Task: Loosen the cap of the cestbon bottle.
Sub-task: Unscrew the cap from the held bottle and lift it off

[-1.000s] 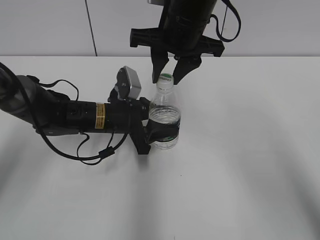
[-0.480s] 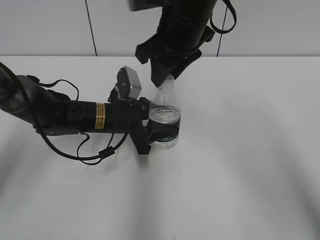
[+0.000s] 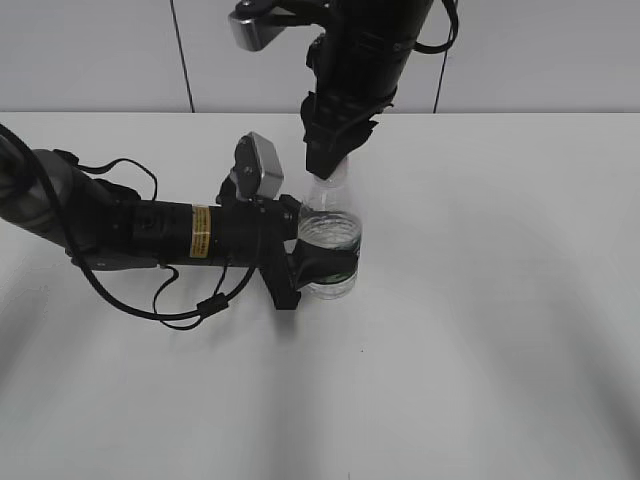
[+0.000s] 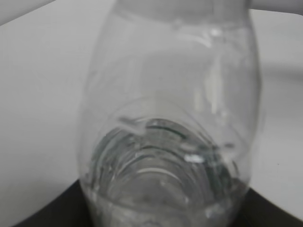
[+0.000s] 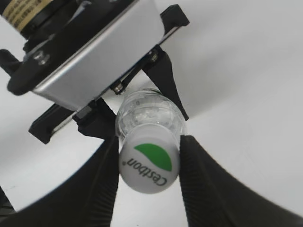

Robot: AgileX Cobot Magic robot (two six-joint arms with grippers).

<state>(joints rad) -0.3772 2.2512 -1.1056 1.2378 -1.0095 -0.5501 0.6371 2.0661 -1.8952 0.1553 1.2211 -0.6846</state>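
In the exterior view, the cestbon bottle [image 3: 328, 245] is stood upright on the white tabletop [image 3: 480, 300] and is clamped low on its body by the left tool [image 3: 318, 262], presumably so that it cannot spin while the top is worked. The right tool [image 3: 328, 160] has been brought down from above over the neck; a second ago its jaws were seen spread and facing the camera, whereas now they are turned edge-on and drawn in around the cap (a twist appears to be under way).

In the left wrist view, only the clear ribbed body of the bottle [image 4: 170, 142] is shown, close and blurred, with dark jaw edges at the bottom corners.

In the right wrist view, the cap [image 5: 149, 163] is seen pinched between the two dark fingers [image 5: 94, 189] of the right tool [image 5: 149, 165], its green half-circle and lettering facing the camera.
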